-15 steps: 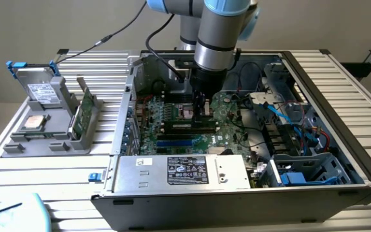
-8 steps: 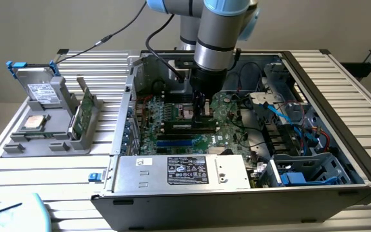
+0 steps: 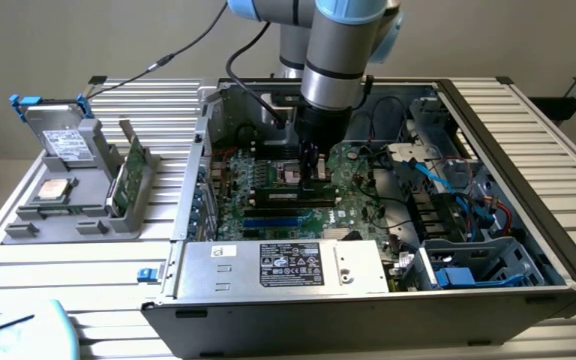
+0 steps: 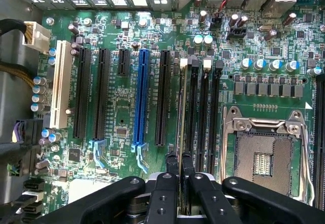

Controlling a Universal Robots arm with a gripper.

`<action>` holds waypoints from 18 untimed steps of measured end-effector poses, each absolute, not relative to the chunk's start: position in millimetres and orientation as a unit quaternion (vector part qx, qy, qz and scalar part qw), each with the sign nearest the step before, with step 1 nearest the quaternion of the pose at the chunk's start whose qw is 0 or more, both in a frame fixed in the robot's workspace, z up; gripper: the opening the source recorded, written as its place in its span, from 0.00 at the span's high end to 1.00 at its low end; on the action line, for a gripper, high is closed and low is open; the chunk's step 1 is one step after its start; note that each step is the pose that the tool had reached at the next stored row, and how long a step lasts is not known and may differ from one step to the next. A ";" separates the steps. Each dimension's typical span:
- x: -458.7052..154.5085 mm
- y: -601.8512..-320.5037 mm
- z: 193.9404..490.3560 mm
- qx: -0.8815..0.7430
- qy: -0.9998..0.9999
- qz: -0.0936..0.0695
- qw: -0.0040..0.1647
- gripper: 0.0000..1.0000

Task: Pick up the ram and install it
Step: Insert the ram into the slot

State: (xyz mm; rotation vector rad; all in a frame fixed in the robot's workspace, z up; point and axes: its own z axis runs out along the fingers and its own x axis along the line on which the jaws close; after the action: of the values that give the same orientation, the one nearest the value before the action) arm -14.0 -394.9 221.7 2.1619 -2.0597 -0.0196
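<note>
The slim dark-green ram stick is being held clamped in the black gripper at the black memory slots. Insertion is judged in hand, and straight, even seating is being called for.

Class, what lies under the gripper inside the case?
Under the gripper, the ram stands edge-on over the black memory slots on the motherboard. The ram covers the slot beneath it, so seating cannot be judged.
</note>
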 end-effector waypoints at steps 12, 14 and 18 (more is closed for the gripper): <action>-15.7 -394.5 221.1 0.717 -0.693 -0.006 0.077 0.86; -15.7 -394.5 221.1 0.717 -0.693 -0.006 0.077 0.86; -15.7 -394.5 221.1 0.717 -0.693 -0.006 0.077 0.86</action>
State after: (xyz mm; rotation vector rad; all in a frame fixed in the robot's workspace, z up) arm -15.7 -394.5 221.1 2.1491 -2.0758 -0.0176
